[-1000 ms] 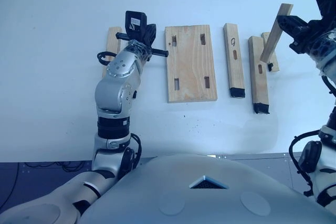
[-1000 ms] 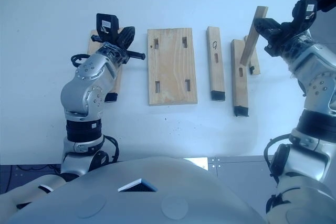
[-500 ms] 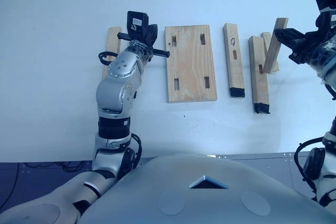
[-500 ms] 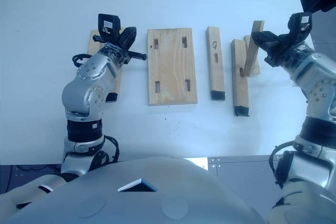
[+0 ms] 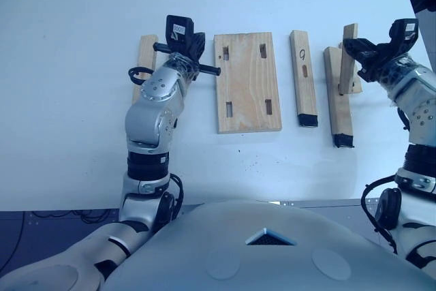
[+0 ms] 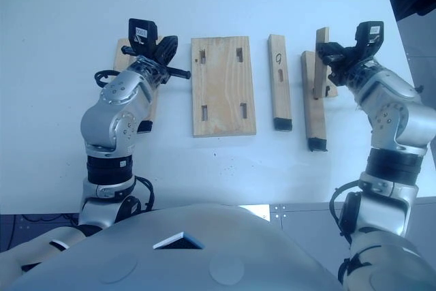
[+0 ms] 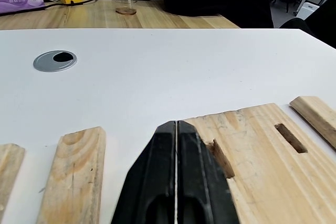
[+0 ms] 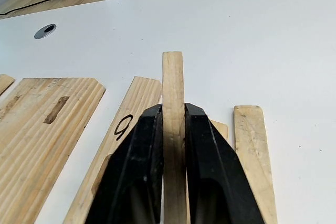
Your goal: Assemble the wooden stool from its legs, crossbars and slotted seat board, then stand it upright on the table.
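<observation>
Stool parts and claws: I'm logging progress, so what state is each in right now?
Seat board: flat, slots empty.
Numbered leg: lying flat, loose.
Right leg: lying flat.
Crossbar: tilted, lower end at right leg's slot.
Left claw: shut, empty.
Right claw: shut on crossbar.

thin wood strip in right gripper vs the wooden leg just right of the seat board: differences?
The thin light-wood strip is narrower; the wide wooden leg has a slot and a black end cap. The strip is clamped in the right gripper; the leg lies flat, untouched. Both are pale wood.
</observation>
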